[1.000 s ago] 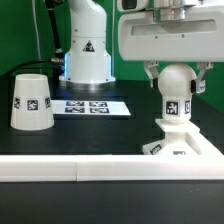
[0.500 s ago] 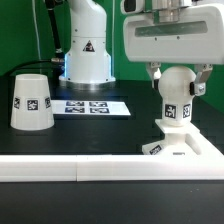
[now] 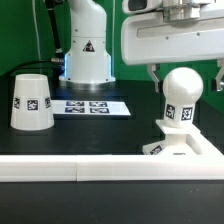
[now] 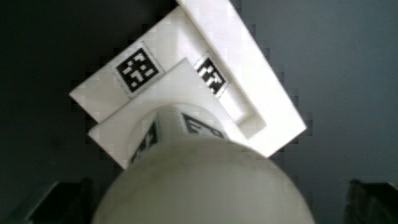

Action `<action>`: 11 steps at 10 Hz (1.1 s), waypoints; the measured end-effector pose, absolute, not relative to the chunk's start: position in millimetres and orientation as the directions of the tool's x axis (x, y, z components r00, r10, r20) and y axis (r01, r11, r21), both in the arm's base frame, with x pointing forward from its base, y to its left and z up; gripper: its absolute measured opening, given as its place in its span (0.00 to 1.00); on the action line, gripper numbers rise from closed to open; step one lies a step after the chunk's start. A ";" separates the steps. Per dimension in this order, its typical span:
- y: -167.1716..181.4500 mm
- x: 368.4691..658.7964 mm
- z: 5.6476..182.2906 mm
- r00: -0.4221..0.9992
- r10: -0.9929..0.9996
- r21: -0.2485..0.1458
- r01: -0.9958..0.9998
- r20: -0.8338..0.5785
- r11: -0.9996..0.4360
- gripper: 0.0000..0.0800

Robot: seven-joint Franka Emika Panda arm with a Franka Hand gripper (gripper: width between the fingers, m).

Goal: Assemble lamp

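The bulb point(image 3: 182, 98) stands upright on the flat square base point(image 3: 188, 146) at the exterior view's right. My gripper point(image 3: 185, 80) is open just above it, with the fingers point(image 3: 153, 76) apart on either side of the ball top and not touching it. In the wrist view the bulb point(image 4: 192, 178) fills the near middle, with the base point(image 4: 228, 62) beyond it and the dark fingertips point(image 4: 68, 202) wide at both sides. The cup-shaped shade point(image 3: 32, 102) stands mouth down at the exterior view's left, far from the gripper.
The marker board point(image 3: 92, 106) lies between the shade and the base. The arm's white pedestal point(image 3: 86, 50) stands behind it. A long white bar wall point(image 3: 90, 169) runs along the front edge.
The jaws have opened and let go of the bulb. The gripper has shifted a little sideways, and the bulb stays upright on the base.
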State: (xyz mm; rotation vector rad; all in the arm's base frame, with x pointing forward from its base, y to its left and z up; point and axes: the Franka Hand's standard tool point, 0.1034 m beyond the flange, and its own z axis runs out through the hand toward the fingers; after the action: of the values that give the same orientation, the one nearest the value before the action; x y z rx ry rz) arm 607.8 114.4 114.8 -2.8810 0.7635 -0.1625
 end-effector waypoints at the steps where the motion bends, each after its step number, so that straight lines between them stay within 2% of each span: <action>1: 112.9 607.6 113.8 0.914 -0.397 -0.169 -0.380 0.084 -0.910 0.87; 6: 111.0 607.6 113.0 0.989 -0.053 -0.127 -0.035 0.137 -0.991 0.87; 8: 109.0 608.0 113.1 0.961 0.222 -0.064 0.235 0.162 -0.970 0.87; 11: 106.3 608.4 113.3 0.837 0.525 0.019 0.529 0.156 -0.849 0.87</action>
State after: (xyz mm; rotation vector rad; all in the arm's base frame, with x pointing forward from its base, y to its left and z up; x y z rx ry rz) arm 608.4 106.3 113.3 -2.9872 -0.8567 -0.2421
